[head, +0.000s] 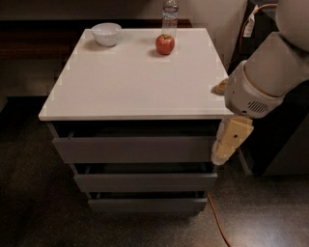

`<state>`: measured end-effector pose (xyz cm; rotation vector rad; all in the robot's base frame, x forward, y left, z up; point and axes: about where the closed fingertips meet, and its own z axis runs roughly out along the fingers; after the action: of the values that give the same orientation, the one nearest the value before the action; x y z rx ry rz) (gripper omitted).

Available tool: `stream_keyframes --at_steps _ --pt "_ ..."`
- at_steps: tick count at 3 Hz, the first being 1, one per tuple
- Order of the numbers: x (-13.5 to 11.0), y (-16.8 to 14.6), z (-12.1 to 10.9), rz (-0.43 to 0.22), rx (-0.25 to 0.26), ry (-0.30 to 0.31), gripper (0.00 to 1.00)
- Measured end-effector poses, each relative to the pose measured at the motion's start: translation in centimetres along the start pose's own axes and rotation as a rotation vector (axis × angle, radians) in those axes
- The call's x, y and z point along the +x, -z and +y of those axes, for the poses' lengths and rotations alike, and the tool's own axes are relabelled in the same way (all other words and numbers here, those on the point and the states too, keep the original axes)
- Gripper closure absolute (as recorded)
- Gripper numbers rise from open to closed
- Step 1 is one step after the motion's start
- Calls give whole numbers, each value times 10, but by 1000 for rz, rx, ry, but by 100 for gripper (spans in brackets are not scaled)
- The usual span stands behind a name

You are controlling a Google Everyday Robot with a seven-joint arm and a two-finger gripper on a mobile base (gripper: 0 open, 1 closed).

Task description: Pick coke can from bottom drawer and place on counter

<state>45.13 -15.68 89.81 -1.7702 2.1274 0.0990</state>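
**tinbot:** Where's the arm (277,72) sitting in this one?

**drawerguy:** It comes in from the top right. The fat white segment slopes down and left, and its round wrist is right at the counter's (130,82) front right corner. Below that, the cream pincer (223,152) hangs pointing down and a bit left, just beside the right end of the top drawer (133,149).

**tinbot:** Is the pincer open? Holding anything?

**drawerguy:** Honestly can't tell how far open it is from this angle. I don't see anything in it.

**tinbot:** And the coke can?

**drawerguy:** Can't see it. The bottom drawer (147,205) only shows a thin dark gap above its grey front, so whatever's inside is hidden. The pincer is well above it, up at top-drawer height, with the middle drawer (145,182) in between.

**tinbot:** What's on top?

**drawerguy:** A white bowl (106,34) at the back left, and a red apple (165,44) near the back with a clear water bottle (170,12) right behind it. There's also an orange cable (218,219) on the floor by the cabinet's right side.
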Motion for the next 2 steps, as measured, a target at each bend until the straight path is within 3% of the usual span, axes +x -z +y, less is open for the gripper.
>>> stream_keyframes --at_steps 2 --pt "-16 -107 19 -28 -93 44 0"
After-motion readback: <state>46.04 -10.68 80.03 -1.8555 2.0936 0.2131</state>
